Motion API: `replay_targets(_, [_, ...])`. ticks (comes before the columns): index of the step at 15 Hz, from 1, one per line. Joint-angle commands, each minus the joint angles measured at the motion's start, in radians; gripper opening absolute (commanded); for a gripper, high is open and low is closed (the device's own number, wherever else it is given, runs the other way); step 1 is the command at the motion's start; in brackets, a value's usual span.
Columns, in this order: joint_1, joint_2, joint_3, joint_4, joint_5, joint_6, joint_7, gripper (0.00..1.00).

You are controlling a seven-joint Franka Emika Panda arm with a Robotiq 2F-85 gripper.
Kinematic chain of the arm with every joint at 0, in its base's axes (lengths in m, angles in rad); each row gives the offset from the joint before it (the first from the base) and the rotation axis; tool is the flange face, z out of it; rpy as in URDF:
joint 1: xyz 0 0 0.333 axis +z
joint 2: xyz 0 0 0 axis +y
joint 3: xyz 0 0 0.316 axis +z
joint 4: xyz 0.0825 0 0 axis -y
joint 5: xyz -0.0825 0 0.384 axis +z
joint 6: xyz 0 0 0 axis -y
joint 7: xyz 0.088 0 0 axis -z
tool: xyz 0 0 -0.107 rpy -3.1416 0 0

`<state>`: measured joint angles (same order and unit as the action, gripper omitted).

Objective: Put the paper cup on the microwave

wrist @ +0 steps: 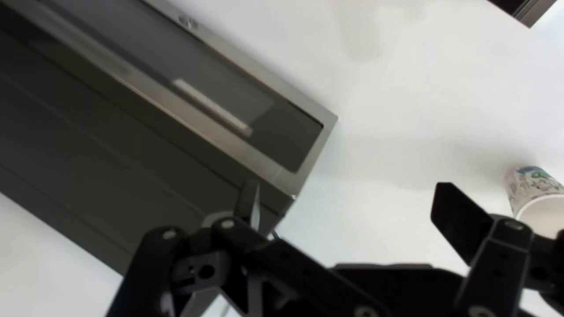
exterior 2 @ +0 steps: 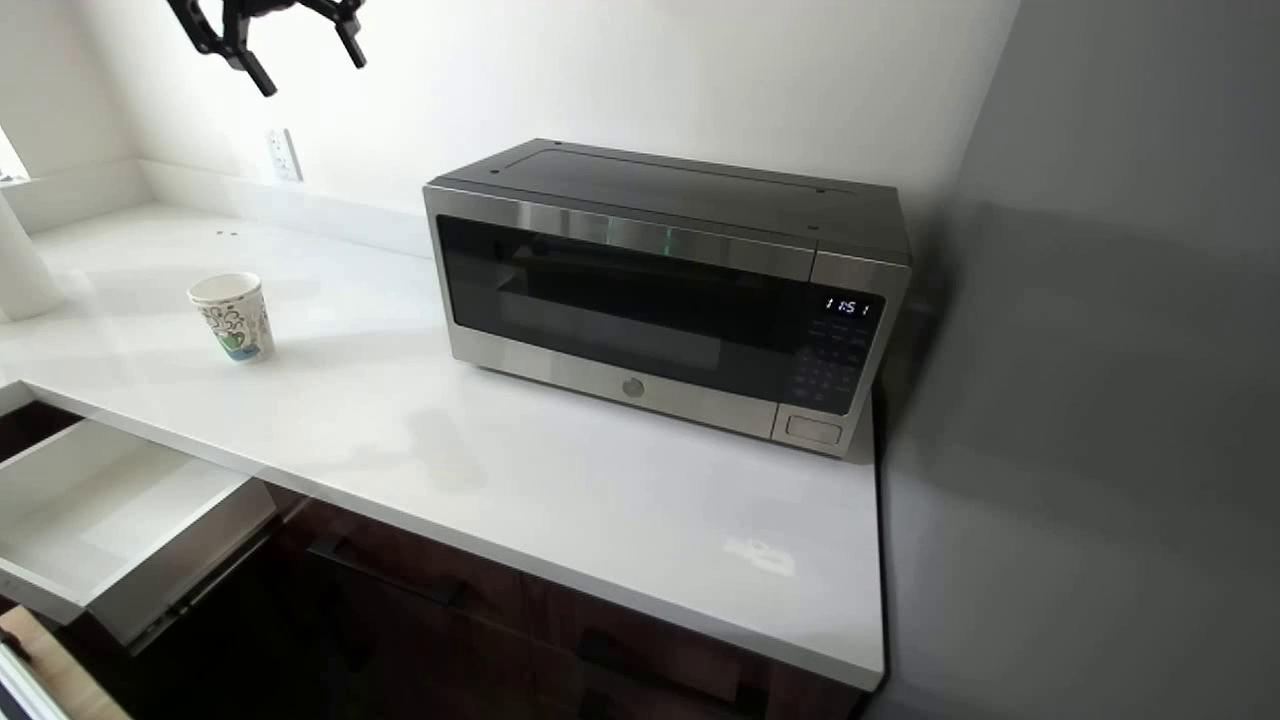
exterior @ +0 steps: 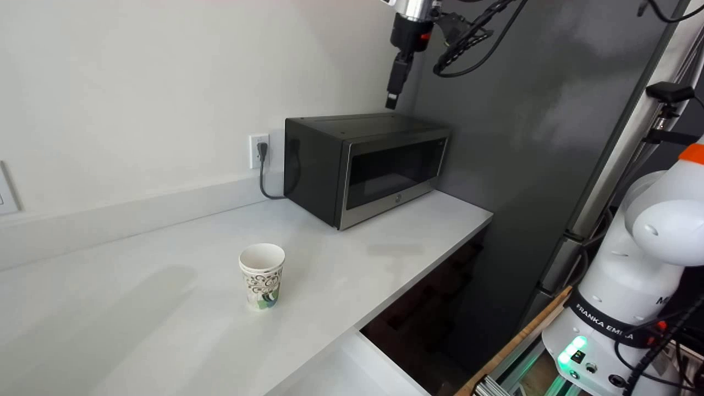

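On the bench [exterior 2: 600, 480], upright, apart from the microwave [exterior 2: 660, 290], paper cup [exterior 2: 236, 322] stands below the empty, spread tool [exterior 2: 315, 78], beyond its right-of-frame finger [wrist: 458, 220] (wrist view): approach likely needs lateral travel.

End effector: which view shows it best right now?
The wrist view: the end effector is closest there, jaws plainly apart. In an exterior view its fingers overlap, hiding the gap; in an exterior view its fingertips show apart, but the picture's top edge cuts off its upper part.
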<state>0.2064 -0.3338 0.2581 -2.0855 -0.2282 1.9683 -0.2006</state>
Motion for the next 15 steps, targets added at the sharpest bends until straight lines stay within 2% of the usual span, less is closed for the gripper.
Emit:
replay_targets(1, [0.044,0.231,0.018,0.218,-0.003,0.079,-0.105,1.0])
replay_targets(5, [0.068,0.44,0.025,0.407,0.058,0.156,-0.287,1.0])
replay_targets(7, [0.072,0.483,0.039,0.46,0.064,0.122,-0.391,1.0])
replay_targets(8, [0.066,0.431,0.029,0.386,0.04,0.156,-0.296,1.0])
replay_targets(12, [0.071,0.487,0.036,0.448,0.044,0.155,-0.361,1.0])
replay_targets(15, [0.09,0.537,0.064,0.489,0.113,0.011,-0.377,1.0])
